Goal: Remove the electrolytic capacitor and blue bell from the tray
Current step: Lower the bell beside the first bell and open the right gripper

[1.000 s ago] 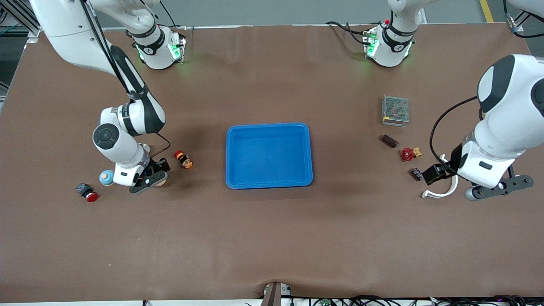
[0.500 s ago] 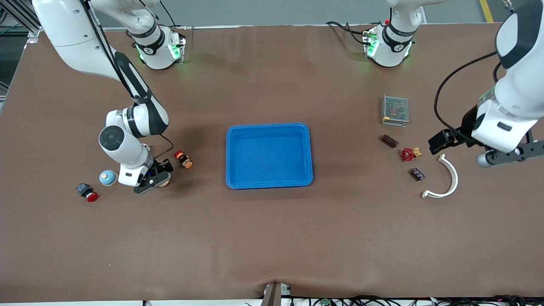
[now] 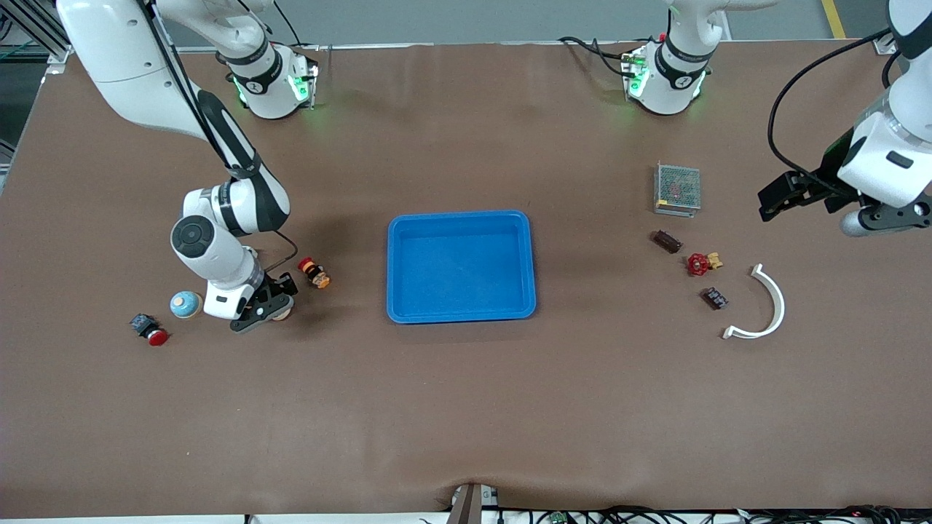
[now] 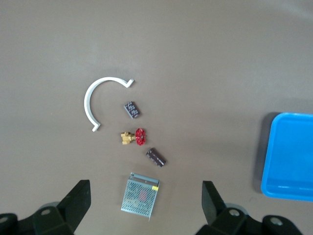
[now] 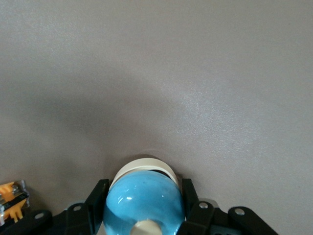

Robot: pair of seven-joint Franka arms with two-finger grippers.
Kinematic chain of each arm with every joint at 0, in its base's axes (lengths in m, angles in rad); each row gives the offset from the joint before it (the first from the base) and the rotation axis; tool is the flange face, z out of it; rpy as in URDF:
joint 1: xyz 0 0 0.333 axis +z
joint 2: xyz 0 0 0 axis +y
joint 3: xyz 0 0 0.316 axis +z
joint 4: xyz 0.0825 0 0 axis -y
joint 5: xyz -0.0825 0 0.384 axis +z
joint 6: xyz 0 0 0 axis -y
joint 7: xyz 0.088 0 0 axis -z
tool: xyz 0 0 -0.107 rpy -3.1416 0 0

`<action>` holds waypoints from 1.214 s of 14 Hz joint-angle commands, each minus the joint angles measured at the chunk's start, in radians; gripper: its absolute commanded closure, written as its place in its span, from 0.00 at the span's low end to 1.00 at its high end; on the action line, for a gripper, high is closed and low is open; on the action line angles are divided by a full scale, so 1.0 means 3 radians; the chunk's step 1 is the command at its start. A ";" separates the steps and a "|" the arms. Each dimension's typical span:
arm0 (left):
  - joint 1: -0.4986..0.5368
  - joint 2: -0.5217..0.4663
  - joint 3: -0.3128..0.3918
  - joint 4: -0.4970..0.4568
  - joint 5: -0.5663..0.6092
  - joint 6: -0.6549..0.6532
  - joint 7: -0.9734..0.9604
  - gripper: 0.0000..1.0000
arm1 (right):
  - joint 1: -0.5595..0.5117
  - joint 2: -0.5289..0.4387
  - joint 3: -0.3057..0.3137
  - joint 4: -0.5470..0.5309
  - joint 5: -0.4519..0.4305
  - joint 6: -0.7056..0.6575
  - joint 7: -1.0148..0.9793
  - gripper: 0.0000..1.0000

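Note:
My right gripper (image 3: 256, 314) is shut on a blue dome bell (image 5: 142, 200) with a cream rim. It holds the bell low over the table, toward the right arm's end; only the cream edge of the bell (image 3: 280, 314) shows in the front view. The right gripper (image 5: 144, 188) has one black finger on each side of the dome. A dark brown cylindrical capacitor (image 3: 666, 241) lies on the table toward the left arm's end; the left wrist view shows the capacitor (image 4: 156, 156) too. My left gripper (image 3: 887, 218) hangs high and open, and the left gripper (image 4: 145, 205) holds nothing.
The blue tray (image 3: 460, 218) sits mid-table. A second blue bell (image 3: 185, 304), a red push-button (image 3: 151, 330) and a red-and-yellow switch (image 3: 314, 273) lie around the right gripper. Around the capacitor lie a metal mesh box (image 3: 678, 188), red valve (image 3: 700, 263), dark block (image 3: 714, 298) and white curved piece (image 3: 764, 306).
The left arm has risen and drawn back toward the robots' side, away from the white curved piece, which stays on the table. The right gripper has sunk slightly with the bell.

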 commanded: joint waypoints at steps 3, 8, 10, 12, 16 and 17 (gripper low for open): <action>-0.0141 -0.0297 0.0128 -0.0216 -0.0028 -0.0055 0.0160 0.00 | -0.0094 0.0005 0.0059 -0.0023 -0.0063 0.0066 -0.0030 0.00; -0.0121 -0.0282 0.0134 -0.0170 -0.0017 -0.0066 0.0170 0.00 | -0.0084 -0.0026 0.0059 0.0013 -0.0058 0.0010 0.0027 0.00; -0.0111 -0.0266 0.0134 -0.0125 -0.0012 -0.0055 0.0170 0.00 | -0.0069 -0.0062 0.0064 0.0023 -0.0043 -0.0051 0.0062 0.00; -0.0106 -0.0231 0.0139 -0.0079 -0.0012 -0.0060 0.0175 0.00 | -0.0038 -0.0164 0.0080 0.0135 -0.0043 -0.0412 0.0195 0.00; -0.0105 -0.0225 0.0149 -0.0073 -0.0007 -0.0066 0.0232 0.00 | 0.0130 -0.0480 0.0090 0.0264 -0.0043 -0.1185 0.0568 0.00; -0.0106 -0.0225 0.0149 -0.0073 -0.0002 -0.0071 0.0232 0.00 | 0.0191 -0.0593 0.0090 0.0264 -0.0043 -0.1359 0.0670 0.00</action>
